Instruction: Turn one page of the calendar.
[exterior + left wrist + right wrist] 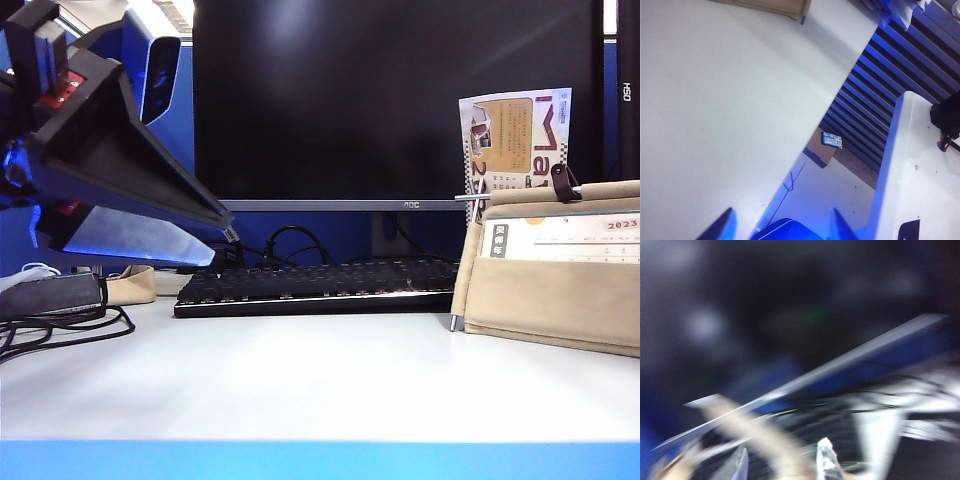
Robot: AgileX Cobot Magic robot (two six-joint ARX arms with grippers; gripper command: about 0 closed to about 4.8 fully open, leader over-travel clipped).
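The calendar [560, 290] stands at the right of the table, a beige pouch with a white sheet marked 2023. A silver rod [470, 197] and a brown strap [565, 182] top it. The page [515, 140] stands upright behind the rod, showing its tan picture and big lettering. My left gripper [228, 222] hangs open, far left of the calendar. In the left wrist view it [781, 227] sits over the table edge, holding nothing. My right gripper [784, 462] is out of the exterior view. Its jaws stand apart in a blurred picture, with a beige strip [775, 440] crossing between them.
A black monitor [390, 100] fills the back, with a black keyboard [310, 285] in front of it. Cables and a dark box [50, 298] lie at the left. White tabletop [300, 380] spreads in front. The left wrist view shows the floor beyond the table edge [840, 95].
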